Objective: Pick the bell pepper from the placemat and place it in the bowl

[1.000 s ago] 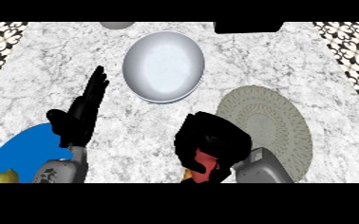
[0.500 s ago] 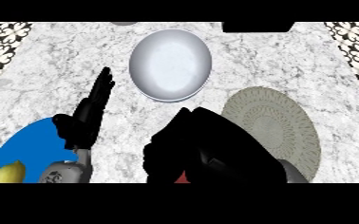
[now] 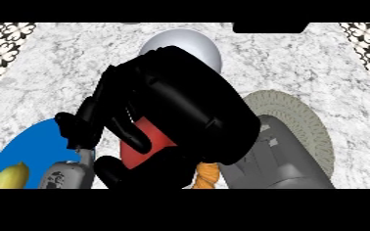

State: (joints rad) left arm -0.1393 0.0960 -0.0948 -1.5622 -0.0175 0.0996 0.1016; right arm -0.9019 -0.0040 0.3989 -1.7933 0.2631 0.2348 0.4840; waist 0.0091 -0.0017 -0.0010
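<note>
The right hand fills the middle of the view and covers most of the bell pepper; only a red patch shows between its curled fingers and thumb. Beyond the hand, the bowl shows just its far rim, the rest hidden. The placemat, to the hand's right, is partly covered by the grey forearm. The left hand is partly hidden behind the right; its fingers are open. A blue plate and a yellow item are cut by the edge.
</note>
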